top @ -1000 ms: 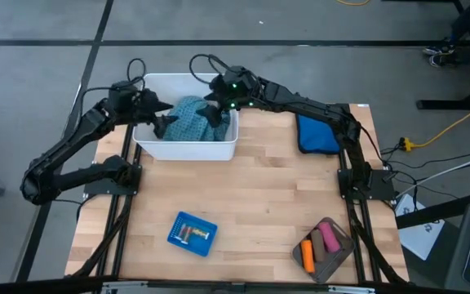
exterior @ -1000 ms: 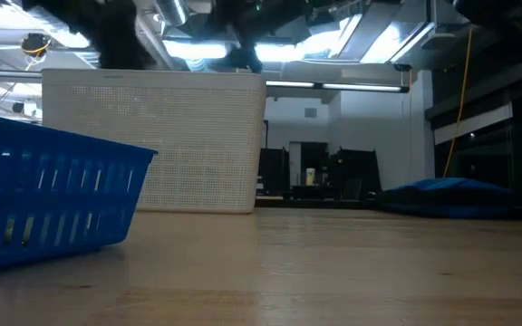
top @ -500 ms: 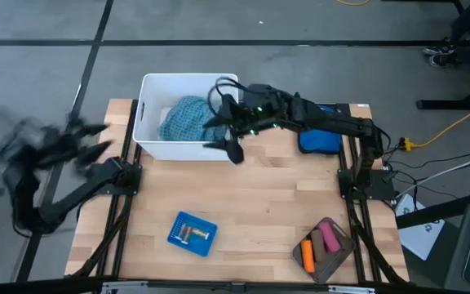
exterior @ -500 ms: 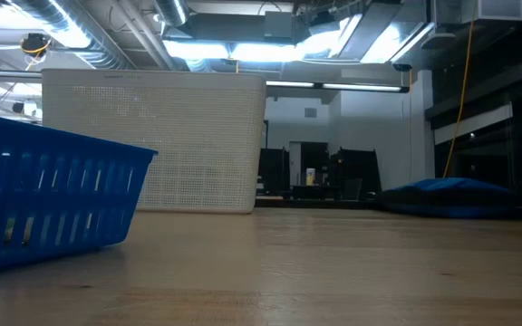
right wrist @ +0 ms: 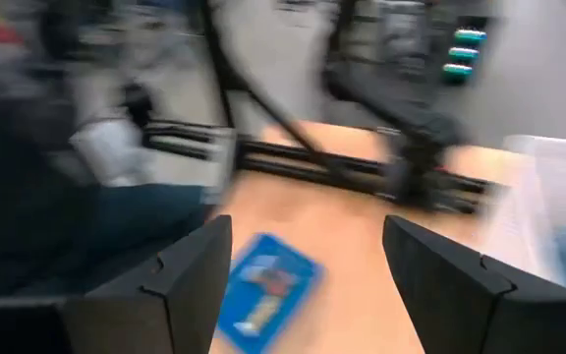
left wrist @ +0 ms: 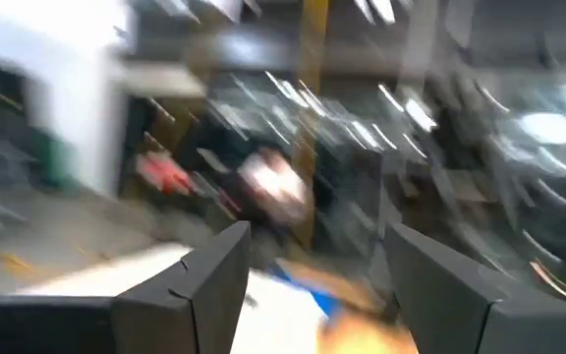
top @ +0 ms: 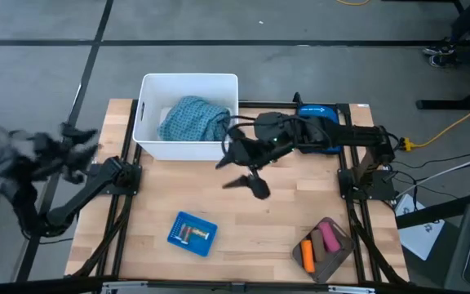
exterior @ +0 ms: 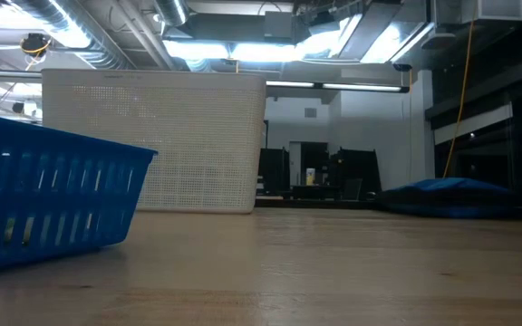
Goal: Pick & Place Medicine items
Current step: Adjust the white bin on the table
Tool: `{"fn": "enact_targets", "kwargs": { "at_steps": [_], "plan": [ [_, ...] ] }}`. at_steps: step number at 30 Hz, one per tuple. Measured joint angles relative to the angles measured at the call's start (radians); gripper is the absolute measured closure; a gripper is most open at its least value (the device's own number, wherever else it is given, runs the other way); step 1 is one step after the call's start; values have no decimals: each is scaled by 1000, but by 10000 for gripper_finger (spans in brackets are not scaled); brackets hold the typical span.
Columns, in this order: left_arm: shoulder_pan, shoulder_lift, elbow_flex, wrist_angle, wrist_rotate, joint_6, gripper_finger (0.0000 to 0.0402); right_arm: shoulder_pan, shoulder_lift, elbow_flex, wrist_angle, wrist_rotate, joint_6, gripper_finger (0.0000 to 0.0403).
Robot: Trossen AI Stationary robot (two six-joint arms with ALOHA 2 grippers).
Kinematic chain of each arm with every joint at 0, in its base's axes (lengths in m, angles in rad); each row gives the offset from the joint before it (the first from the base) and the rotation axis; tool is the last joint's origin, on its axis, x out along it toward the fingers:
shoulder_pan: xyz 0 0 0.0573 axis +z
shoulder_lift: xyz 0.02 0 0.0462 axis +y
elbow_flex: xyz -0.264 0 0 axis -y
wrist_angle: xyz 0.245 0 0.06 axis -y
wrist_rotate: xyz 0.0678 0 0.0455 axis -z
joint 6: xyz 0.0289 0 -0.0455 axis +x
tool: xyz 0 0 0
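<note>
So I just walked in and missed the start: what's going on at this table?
Nothing is being held right now. The right tool hangs open above the middle of the wooden table, between the white bin with the teal cloth and the small blue basket. The left tool, also open, is off the table's left side. The medicine items sit untouched in a tray at the near right corner.

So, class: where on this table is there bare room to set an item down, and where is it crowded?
Bare wood lies between the blue basket and the tray of medicine items, and left of the basket below the white bin. The centre is crowded: the right end effector hangs there, open. The blue pouch fills the far right corner. The left end effector is off the table's left edge.
</note>
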Motion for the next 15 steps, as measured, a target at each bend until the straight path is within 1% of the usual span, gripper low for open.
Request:
{"fn": "enact_targets", "kwargs": {
  "at_steps": [1, 3, 4, 5, 7, 9, 11, 13, 14, 15],
  "plan": [
    [3, 12, -20, -25, 93, 25, 172, 3, -1, 0, 9, -54, -9, 136],
    [1, 18, -81, -31, 276, 149, 171, 11, -4, 0, 25, -139, -54, 137],
    [0, 16, -120, 6, 314, 148, 170, 16, -4, 0, 31, -163, -78, 137],
    [3, 7, -165, 53, 332, 108, 169, 20, -4, 0, 42, -175, -91, 137],
    [6, -7, -267, 141, 358, 52, 169, 25, -4, 0, 54, -182, -101, 137],
    [4, -32, -370, 215, 362, 26, 170, 26, -6, -3, 58, -171, -96, 137],
    [4, -53, -453, 275, 319, 30, 171, 23, -16, -34, 71, -149, -73, 137],
    [4, -53, -517, 288, 288, 54, 171, 23, -56, -122, 122, -140, -62, 137],
    [2, -47, -546, 309, 260, 54, 170, 25, -87, -188, 185, -141, -62, 137],
    [3, -45, -563, 336, 261, 32, 169, 27, -132, -269, 254, -146, -61, 137]
  ]
}}
